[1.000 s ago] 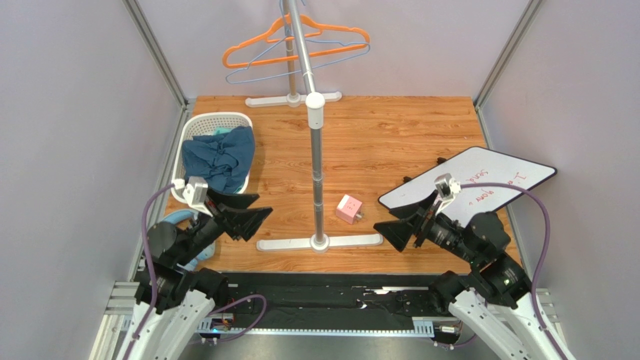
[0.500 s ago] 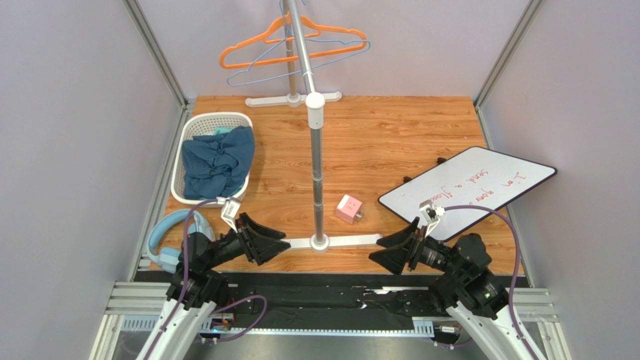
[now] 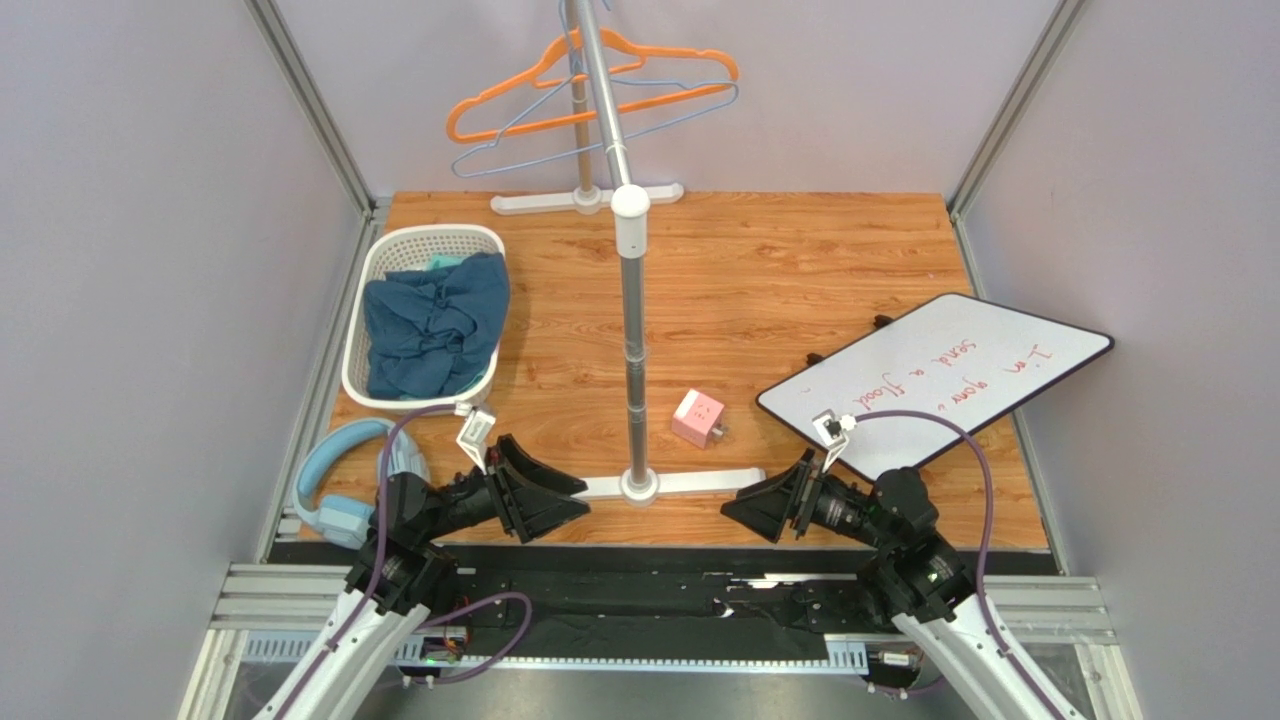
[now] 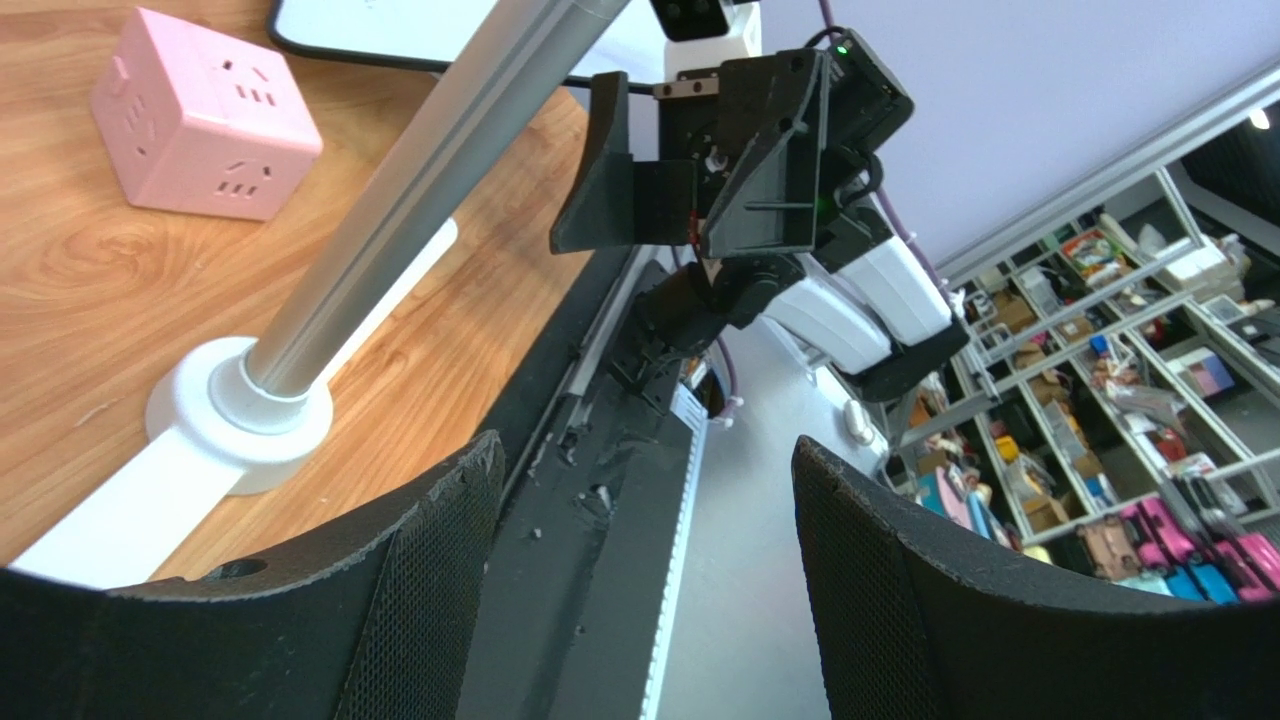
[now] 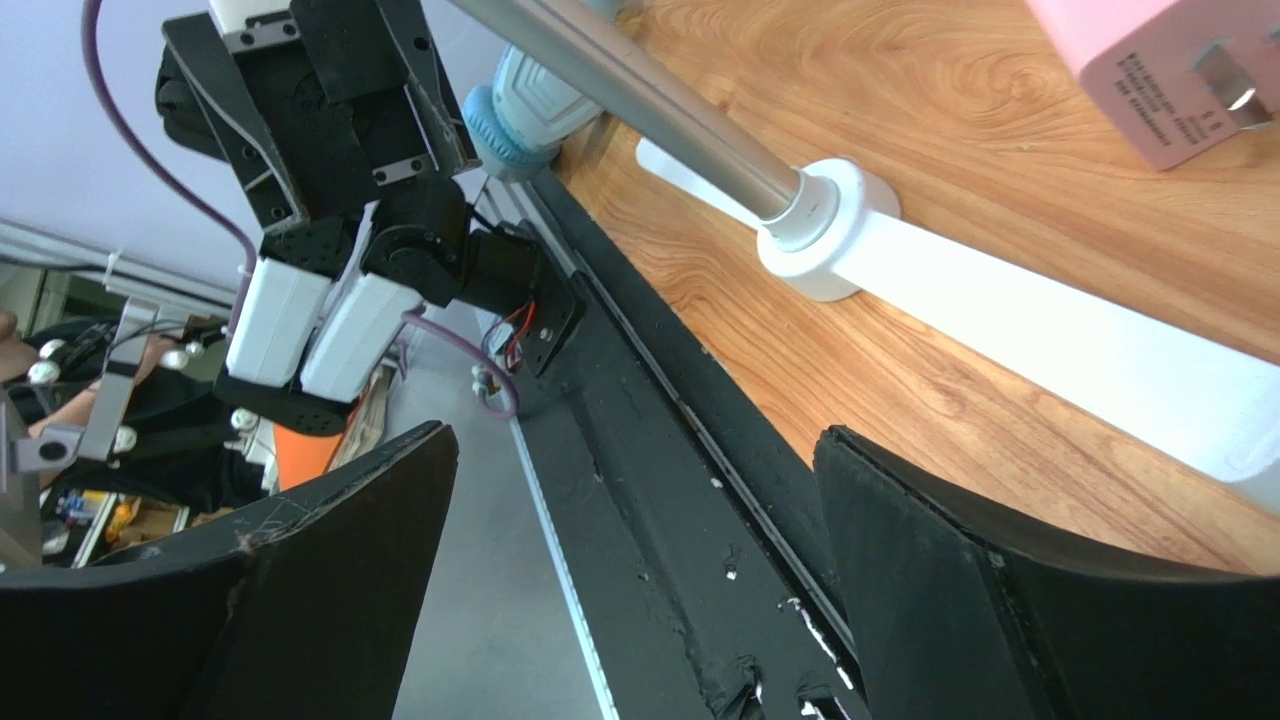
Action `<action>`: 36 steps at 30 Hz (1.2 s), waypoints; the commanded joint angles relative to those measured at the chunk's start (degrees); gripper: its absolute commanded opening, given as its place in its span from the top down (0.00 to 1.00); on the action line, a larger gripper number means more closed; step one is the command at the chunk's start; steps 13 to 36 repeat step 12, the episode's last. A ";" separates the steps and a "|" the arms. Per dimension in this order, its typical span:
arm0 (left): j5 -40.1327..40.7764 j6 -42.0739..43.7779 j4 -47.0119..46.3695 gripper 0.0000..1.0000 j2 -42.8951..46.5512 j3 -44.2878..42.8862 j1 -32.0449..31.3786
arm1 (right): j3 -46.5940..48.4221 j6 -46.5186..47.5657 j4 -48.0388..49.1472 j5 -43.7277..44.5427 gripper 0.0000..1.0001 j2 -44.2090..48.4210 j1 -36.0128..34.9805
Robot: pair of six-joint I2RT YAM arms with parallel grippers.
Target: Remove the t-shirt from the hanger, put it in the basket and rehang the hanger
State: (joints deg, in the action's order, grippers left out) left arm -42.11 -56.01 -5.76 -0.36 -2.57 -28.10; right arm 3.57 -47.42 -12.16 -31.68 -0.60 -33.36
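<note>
My left tool (image 3: 559,495) hangs low over the near edge of the wooden tabletop (image 3: 781,270), its jaws spread wide with nothing between them. My right tool (image 3: 747,507) sits opposite, equally low, jaws wide apart and empty. The two face each other across the white foot of the silver clothes rack (image 3: 633,315), each just beside one end of that foot's near bar.

The dark blue t-shirt (image 3: 436,327) lies crumpled in the white plastic laundry basket (image 3: 394,240) at the left side of the tabletop. It is beyond my left tool and well apart from my right one, and neither tool touches it. The orange plastic hanger (image 3: 684,59) hangs bare on the rack at the far end, with a grey-blue wire hanger (image 3: 519,150) beside it, both well apart from the shirt and from my tools.

A pink cube socket (image 3: 697,417) rests near the rack pole. A whiteboard with red writing (image 3: 939,375) lies to the right, and light blue headphones (image 3: 323,462) lie just beside my left arm.
</note>
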 commanded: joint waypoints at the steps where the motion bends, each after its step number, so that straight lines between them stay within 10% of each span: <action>1: 3.25 6.08 4.78 0.24 7.74 3.98 -0.55 | -6.72 -4.33 1.17 8.11 0.03 3.94 -0.47; 8: 9.41 12.15 17.79 0.23 7.74 3.88 -0.73 | -7.88 -2.77 -4.70 18.32 0.01 3.77 -1.18; 36: 10.90 13.29 18.77 0.23 7.66 3.71 -0.73 | -7.97 -1.80 -6.91 19.56 0.00 3.85 -1.18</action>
